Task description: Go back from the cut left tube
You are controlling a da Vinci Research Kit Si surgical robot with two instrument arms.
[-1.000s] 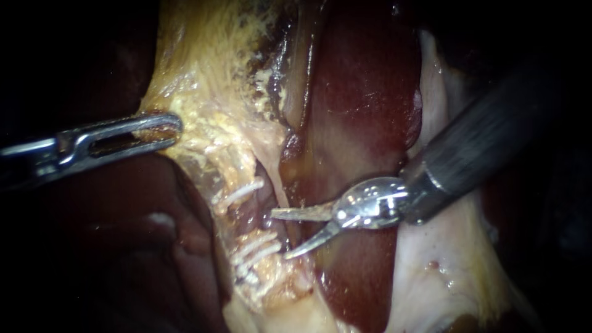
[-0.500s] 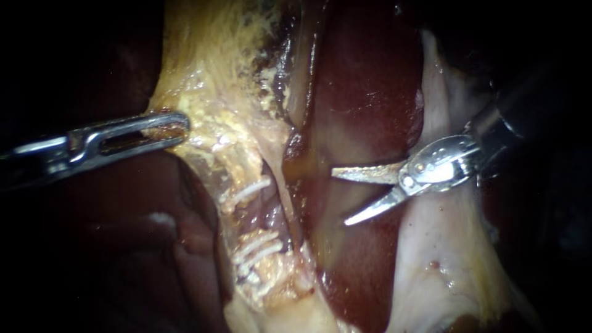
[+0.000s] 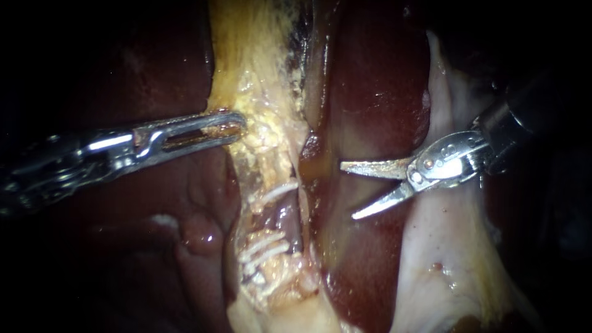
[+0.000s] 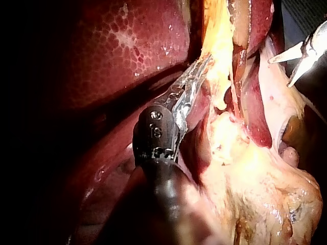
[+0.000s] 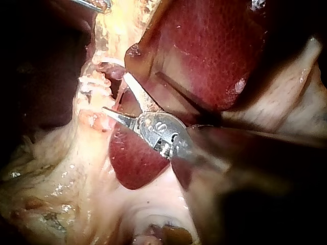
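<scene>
The clipped tube (image 3: 282, 216) runs down through yellow fatty tissue (image 3: 262, 92), with one white clip (image 3: 275, 191) above a dark gap and a group of white clips (image 3: 262, 246) below it. My right instrument (image 3: 348, 191) hangs over the liver (image 3: 370, 92), right of the tube and apart from it, its two blades open. My left instrument (image 3: 229, 126) is shut on the edge of the fatty tissue above the clips. In the left wrist view, its jaws (image 4: 196, 71) pinch that yellow strand. The right wrist view shows the open blades (image 5: 118, 97) just short of the clips (image 5: 92, 84).
Pale gallbladder tissue (image 3: 441, 246) lies under and below the right instrument's shaft. Dark liver (image 3: 185, 246) fills the lower left. In the left wrist view, my right instrument's blades (image 4: 280, 72) show ahead and to the side, above the pale tissue.
My right instrument has drawn back to the right, away from the clipped tube, with its blades still open. My left instrument has moved right with the fatty tissue it holds.
</scene>
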